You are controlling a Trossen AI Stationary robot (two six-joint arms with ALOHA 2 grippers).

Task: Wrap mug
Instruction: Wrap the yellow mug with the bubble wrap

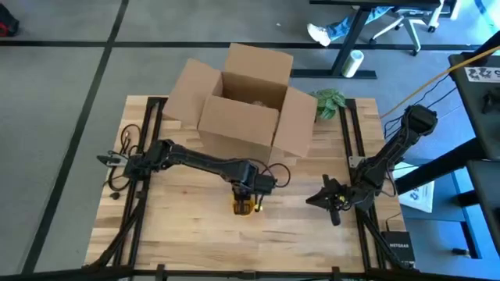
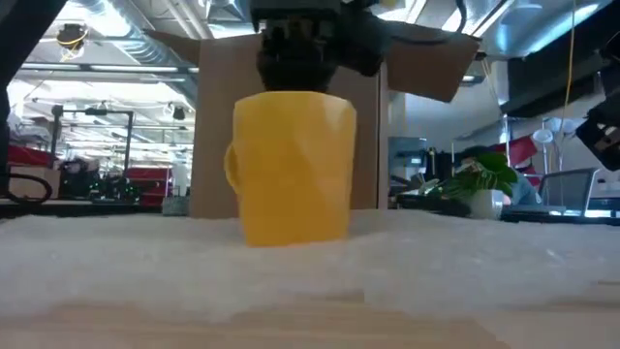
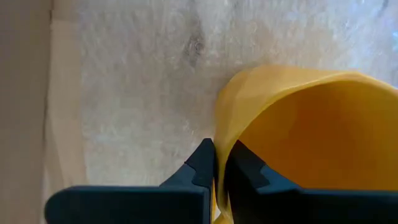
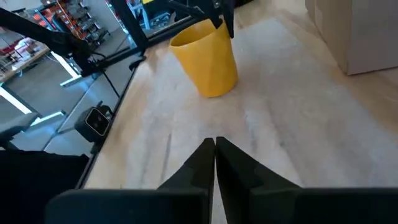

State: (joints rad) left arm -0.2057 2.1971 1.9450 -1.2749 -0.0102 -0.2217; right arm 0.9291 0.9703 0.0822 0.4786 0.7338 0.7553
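My left gripper (image 3: pixel 216 163) pinches the thin rim of the yellow mug (image 2: pixel 291 165), one finger outside, one inside. The mug stands upright near the middle of the wooden surface (image 1: pixel 180 234), on a white fibrous sheet (image 3: pixel 137 81), in front of the open cardboard box (image 1: pixel 246 101). I judge this hold narrow: the smooth wall can slip or the mug can tip if I pull sideways, and the soft sheet can drag with it. My right gripper (image 4: pixel 215 155) waits at the right side, its fingers together and empty.
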